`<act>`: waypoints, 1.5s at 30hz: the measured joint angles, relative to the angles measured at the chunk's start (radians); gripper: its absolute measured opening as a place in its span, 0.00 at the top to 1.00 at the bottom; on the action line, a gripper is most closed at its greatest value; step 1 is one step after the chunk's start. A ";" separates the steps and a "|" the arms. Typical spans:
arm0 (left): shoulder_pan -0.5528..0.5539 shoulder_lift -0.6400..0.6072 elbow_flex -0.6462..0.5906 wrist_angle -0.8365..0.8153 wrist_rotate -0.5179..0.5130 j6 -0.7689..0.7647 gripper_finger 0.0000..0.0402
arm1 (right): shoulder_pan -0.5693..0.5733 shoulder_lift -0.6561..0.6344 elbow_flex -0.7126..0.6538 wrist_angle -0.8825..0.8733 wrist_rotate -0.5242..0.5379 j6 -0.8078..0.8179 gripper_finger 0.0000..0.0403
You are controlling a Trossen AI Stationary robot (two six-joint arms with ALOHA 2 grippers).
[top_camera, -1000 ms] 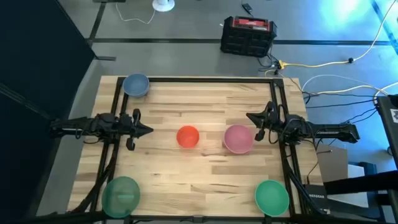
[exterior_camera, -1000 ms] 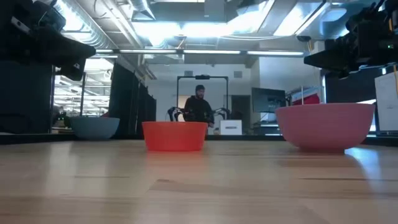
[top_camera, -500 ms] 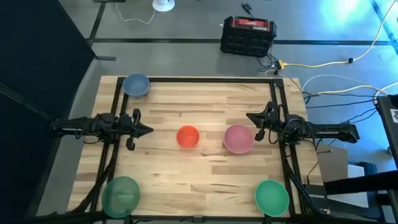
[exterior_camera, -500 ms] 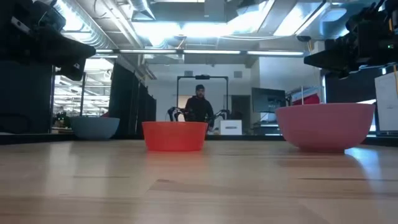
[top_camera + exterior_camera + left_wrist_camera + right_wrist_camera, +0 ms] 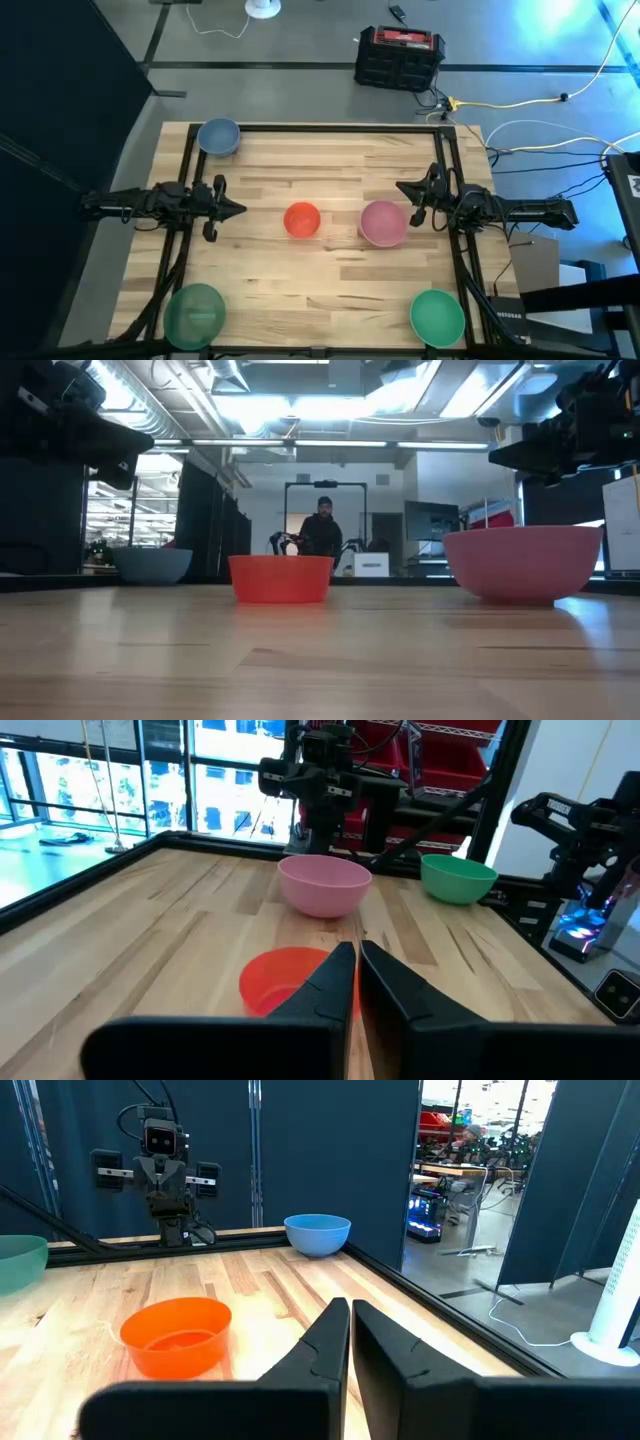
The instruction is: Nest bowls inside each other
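Observation:
Five bowls stand apart, upright on their bases, on the wooden table. The orange-red bowl [image 5: 302, 220] and the pink bowl [image 5: 382, 223] sit mid-table. The blue-grey bowl [image 5: 218, 137] is at the far left corner. One green bowl [image 5: 194, 311] sits near left, another green bowl [image 5: 437, 315] near right. My left gripper [image 5: 240, 209] hovers shut at the left side, pointing level at the orange-red bowl [image 5: 290, 977]. My right gripper [image 5: 401, 187] hovers shut at the right side, just beyond the pink bowl's far right; the orange-red bowl [image 5: 177, 1335] lies ahead of it.
Dark frame rails [image 5: 185, 240] run along the table's left and right sides under the arms. A black and red case [image 5: 400, 57] and cables lie on the floor beyond the far edge. A person [image 5: 322, 532] stands far behind the table in the low view.

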 joint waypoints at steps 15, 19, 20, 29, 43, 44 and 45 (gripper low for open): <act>0.000 0.000 0.000 0.000 0.000 0.000 1.00 | 0.000 0.000 0.000 0.001 0.001 -0.115 1.00; 0.001 0.000 0.000 0.010 -0.017 0.004 1.00 | 0.000 0.000 0.000 0.003 0.001 -0.114 1.00; 0.000 0.000 -0.001 0.021 -0.021 -0.005 1.00 | 0.000 0.000 0.000 0.006 0.000 -0.112 1.00; -0.001 0.000 -0.001 0.090 -0.037 -0.486 1.00 | 0.000 -0.001 0.000 0.039 -0.045 0.308 1.00; 0.001 0.000 -0.001 0.125 -0.062 -0.987 1.00 | 0.000 -0.001 0.000 0.082 -0.089 0.897 1.00; 0.001 0.000 -0.001 0.126 -0.063 -0.971 1.00 | 0.000 -0.001 0.000 0.081 -0.104 0.906 1.00; 0.001 0.000 -0.001 0.124 -0.073 -0.950 1.00 | 0.000 -0.001 0.000 0.080 -0.116 0.908 1.00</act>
